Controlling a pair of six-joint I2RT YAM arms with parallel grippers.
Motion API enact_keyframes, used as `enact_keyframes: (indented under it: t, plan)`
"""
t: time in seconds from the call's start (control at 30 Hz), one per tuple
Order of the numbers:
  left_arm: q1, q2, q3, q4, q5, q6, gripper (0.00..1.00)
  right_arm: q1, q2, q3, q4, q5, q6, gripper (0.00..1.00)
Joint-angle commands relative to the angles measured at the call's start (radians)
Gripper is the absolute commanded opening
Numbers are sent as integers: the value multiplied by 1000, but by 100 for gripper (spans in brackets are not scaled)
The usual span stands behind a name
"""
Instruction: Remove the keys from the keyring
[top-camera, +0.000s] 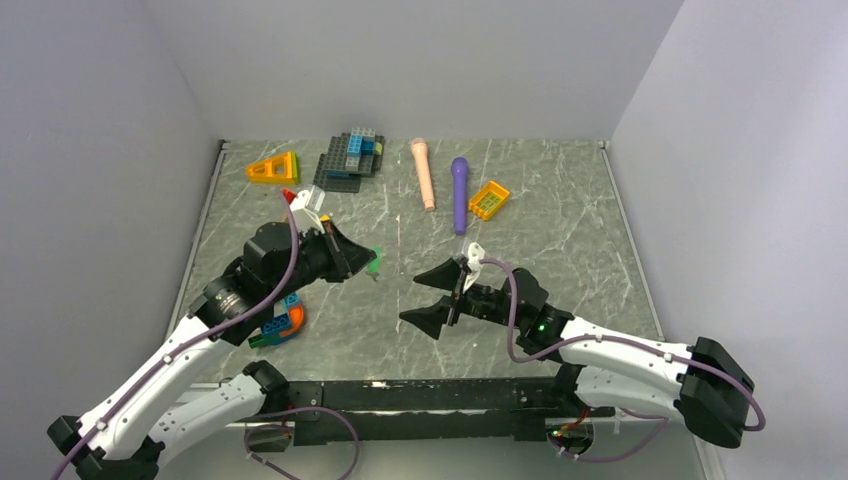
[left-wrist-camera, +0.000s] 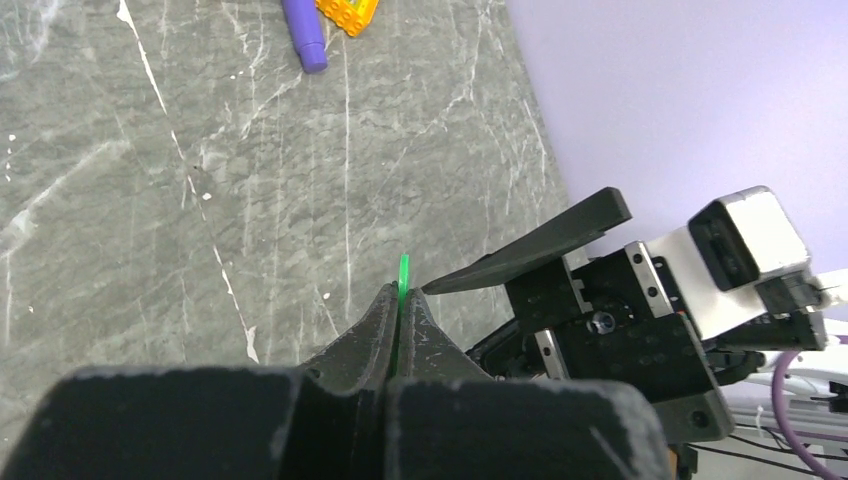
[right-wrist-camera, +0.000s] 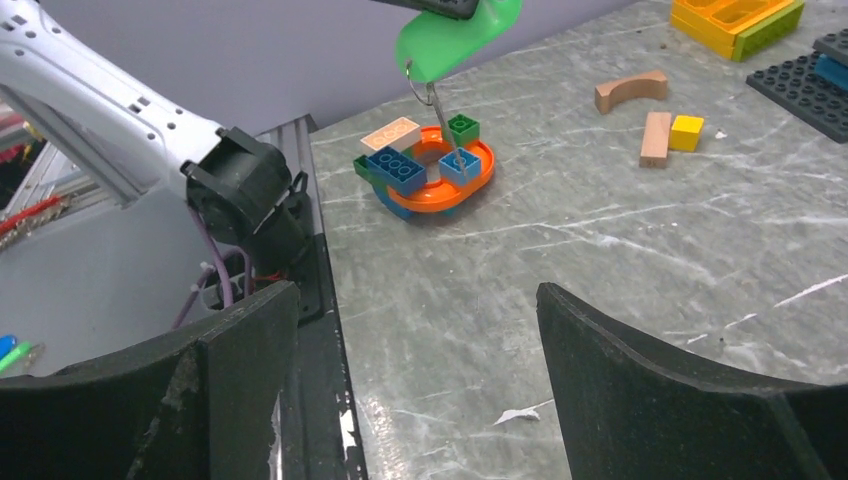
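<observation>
I had the left gripper (left-wrist-camera: 402, 292) pinched fully shut on the green tag (right-wrist-camera: 455, 35), gripping the flat plastic rather than the metal. That left the keyring (right-wrist-camera: 413, 78) and the one slim key (right-wrist-camera: 447, 125) I could make out hanging free below it. In the right wrist view the tag hung clear of the table, and the key dangled in line with the orange brick tray (right-wrist-camera: 478, 180). From above, the tag sat beyond that tray, toward the middle of the table.

The right gripper (top-camera: 410, 297) was further from the tray again, just past the tag. Its jaws were spread wide, held nothing and faced the hanging metal. I judged that to be the point of the arrangement: one arm acted as a steady hanger so the other could come in level and close on the key or ring. The ring was thin and free to swing, so I expected the approach to need care.
</observation>
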Motion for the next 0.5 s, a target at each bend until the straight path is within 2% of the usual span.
enact_keyframes:
  t: [0.0,0.47]
  plan:
    - [-4,-33,35,7,-9,-51,0,15,40,63,111,-56,-69,91]
    - [-4,-71,14,32,-12,-77,0,61,172,162,176,-57,-104,88]
